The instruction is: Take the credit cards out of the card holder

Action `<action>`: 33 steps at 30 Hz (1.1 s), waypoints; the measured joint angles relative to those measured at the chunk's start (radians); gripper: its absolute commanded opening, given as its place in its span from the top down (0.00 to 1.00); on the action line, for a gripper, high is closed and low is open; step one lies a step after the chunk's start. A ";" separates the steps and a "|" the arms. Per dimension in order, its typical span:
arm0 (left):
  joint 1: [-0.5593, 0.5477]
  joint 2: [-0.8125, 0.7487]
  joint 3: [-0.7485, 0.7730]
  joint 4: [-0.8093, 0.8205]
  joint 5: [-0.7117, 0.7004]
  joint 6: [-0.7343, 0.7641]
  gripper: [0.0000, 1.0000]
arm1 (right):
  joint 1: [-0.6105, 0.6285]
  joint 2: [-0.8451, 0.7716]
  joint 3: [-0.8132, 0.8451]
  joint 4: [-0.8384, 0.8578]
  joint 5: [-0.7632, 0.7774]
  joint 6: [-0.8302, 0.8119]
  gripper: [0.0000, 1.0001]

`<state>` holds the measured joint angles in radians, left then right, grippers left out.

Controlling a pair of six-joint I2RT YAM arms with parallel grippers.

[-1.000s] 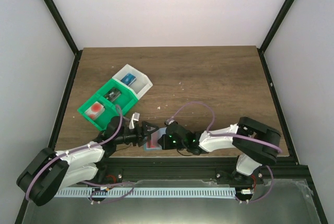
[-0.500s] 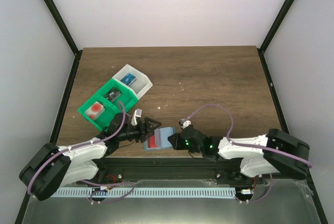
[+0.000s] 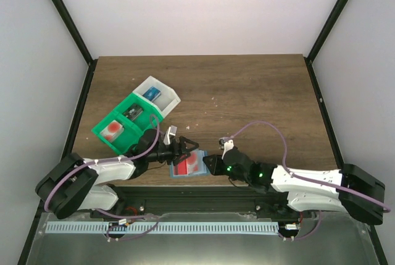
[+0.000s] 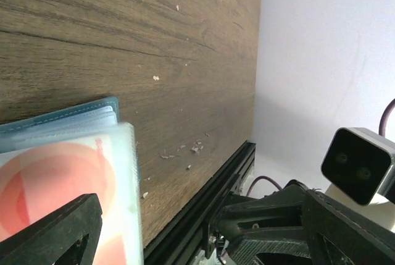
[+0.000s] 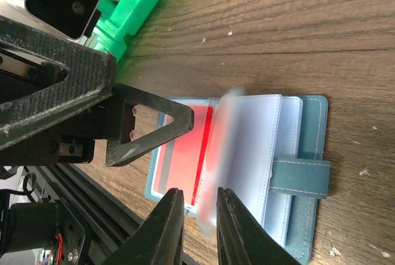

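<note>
The card holder point(image 3: 190, 165) lies open near the table's front edge, its teal cover and strap point(image 5: 301, 178) to the right. A credit card point(image 5: 182, 147) with a red face sits in its left pocket, with a white card with a red spot point(image 4: 62, 175) to its right. Pale sleeves point(image 5: 262, 147) stand half-turned, and the nearest one is blurred. My left gripper point(image 3: 184, 151) hangs wide open over the holder's left half, one finger point(image 5: 154, 128) above the card. My right gripper point(image 5: 200, 218) is at the holder's right edge. Its jaws are a narrow gap apart and pinch nothing.
A green-and-white compartment tray point(image 3: 133, 117) stands at the back left, with a red-spotted card point(image 3: 112, 130) in its nearest cell. The black frame rail point(image 4: 203, 215) runs along the table's front edge just beside the holder. Small crumbs dot the wood.
The right arm has drawn back to the right and its jaws have parted slightly, letting a sleeve go. The left gripper has moved right over the holder, whose red card now shows.
</note>
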<state>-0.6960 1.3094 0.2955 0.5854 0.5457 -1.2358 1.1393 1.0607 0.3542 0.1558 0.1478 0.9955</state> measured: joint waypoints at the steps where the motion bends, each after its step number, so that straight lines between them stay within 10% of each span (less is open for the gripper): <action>1: 0.000 0.002 0.000 0.000 0.002 0.007 0.09 | 0.000 -0.008 0.000 -0.004 0.003 -0.006 0.83; 33: 0.209 -0.108 -0.184 -0.070 0.211 0.195 0.35 | -0.063 0.285 0.194 -0.139 -0.089 -0.140 0.81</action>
<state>-0.4866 1.2018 0.1116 0.5156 0.7567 -1.0409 1.0763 1.3460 0.5484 0.0166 0.0593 0.8555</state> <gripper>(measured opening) 0.665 0.185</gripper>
